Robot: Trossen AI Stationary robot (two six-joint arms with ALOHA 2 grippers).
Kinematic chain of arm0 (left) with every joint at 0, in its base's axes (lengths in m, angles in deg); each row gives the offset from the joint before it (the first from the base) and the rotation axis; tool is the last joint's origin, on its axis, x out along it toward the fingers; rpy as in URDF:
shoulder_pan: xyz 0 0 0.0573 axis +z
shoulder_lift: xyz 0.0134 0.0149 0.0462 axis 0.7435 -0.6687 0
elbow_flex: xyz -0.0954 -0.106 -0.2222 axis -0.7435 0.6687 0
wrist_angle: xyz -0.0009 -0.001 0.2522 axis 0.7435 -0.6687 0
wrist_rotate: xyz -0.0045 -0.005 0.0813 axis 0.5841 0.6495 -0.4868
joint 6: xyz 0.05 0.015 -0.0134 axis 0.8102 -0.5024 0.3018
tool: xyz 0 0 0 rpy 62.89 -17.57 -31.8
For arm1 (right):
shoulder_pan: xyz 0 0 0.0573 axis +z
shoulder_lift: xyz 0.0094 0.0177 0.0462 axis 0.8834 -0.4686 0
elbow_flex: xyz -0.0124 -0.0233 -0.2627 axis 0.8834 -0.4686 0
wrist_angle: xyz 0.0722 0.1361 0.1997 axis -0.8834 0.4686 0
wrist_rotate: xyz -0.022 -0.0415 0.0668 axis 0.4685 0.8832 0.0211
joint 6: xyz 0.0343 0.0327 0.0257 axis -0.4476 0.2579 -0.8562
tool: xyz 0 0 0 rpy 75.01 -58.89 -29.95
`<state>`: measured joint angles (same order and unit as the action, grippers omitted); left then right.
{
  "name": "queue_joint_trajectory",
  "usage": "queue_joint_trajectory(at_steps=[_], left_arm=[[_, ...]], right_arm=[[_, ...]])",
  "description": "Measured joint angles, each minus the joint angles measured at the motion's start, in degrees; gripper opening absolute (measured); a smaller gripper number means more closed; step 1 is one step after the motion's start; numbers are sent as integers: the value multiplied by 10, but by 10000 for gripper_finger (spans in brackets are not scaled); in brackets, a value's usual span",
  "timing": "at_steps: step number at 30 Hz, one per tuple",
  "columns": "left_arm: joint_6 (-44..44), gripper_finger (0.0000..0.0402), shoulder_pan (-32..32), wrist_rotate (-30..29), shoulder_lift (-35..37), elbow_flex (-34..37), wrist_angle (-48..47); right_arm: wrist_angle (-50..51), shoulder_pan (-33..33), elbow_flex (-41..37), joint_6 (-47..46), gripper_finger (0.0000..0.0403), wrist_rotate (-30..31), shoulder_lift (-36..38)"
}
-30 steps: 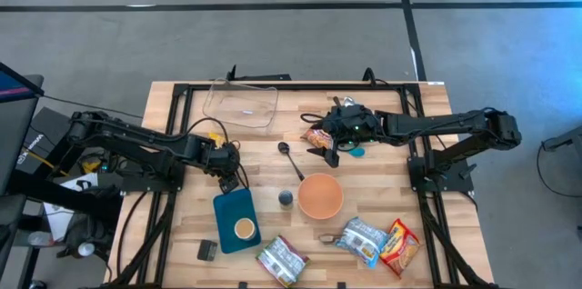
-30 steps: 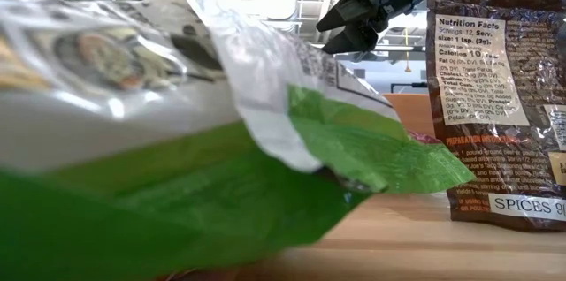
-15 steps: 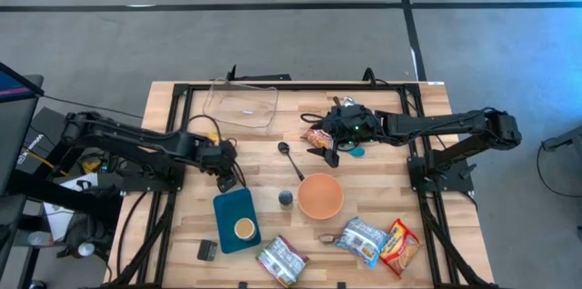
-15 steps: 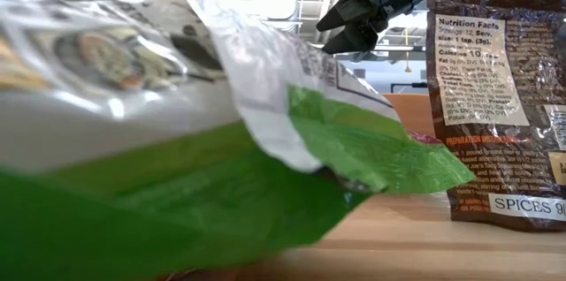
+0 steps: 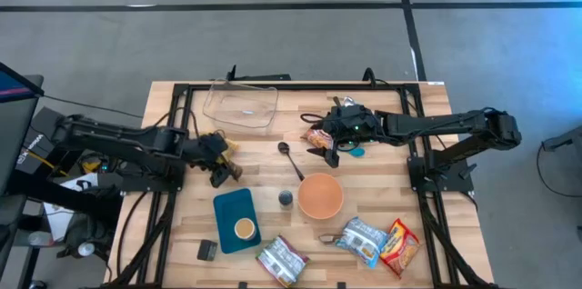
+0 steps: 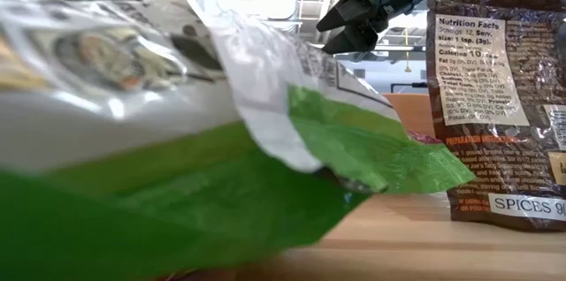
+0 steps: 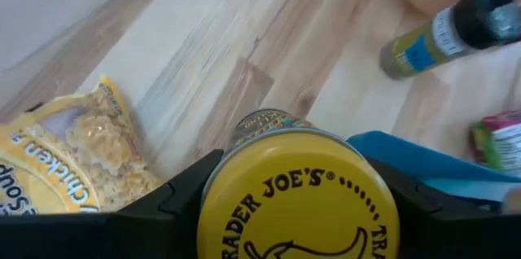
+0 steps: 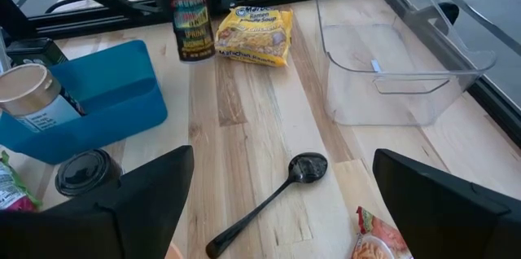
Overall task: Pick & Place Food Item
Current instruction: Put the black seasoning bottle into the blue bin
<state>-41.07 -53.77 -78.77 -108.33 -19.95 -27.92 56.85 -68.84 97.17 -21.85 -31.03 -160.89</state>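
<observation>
My left gripper [image 5: 218,162] is shut on a spice jar with a yellow lid [image 7: 297,194]. It is at the table's left, between the blue tray [image 5: 235,221] and a yellow noodle packet [image 7: 73,161]. The jar also shows in the right wrist view [image 8: 189,10], upright above the table. My right gripper [image 5: 332,150] is open and empty at the far right, above an orange-red snack packet [image 5: 316,136] that lies flat on the table. The right gripper also shows in the low view [image 6: 354,16]. My left gripper pinches the jar at its top, just under the yellow lid's rim [image 7: 212,190], one finger [image 7: 175,198] on each side. The fingers come from above, pointing down. The jar hangs upright below them, clear of the table.
A clear plastic bin [image 5: 241,104] stands at the far edge. A black spoon [image 5: 291,159], an orange bowl [image 5: 320,195] and a small dark jar [image 5: 286,198] are mid-table. A jar with a tan lid stands in the blue tray. Several food packets [image 5: 364,239] lie along the near edge.
My left gripper has lifted the jar higher above the table. The jar stays upright in its hold.
</observation>
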Motion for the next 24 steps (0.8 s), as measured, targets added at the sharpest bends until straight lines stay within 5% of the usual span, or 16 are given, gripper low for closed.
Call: queue_joint_trajectory(at_steps=[24], left_arm=[[27,220,-121,8,50,0,120]], right_arm=[[0,0,0,0,372,0,0]])
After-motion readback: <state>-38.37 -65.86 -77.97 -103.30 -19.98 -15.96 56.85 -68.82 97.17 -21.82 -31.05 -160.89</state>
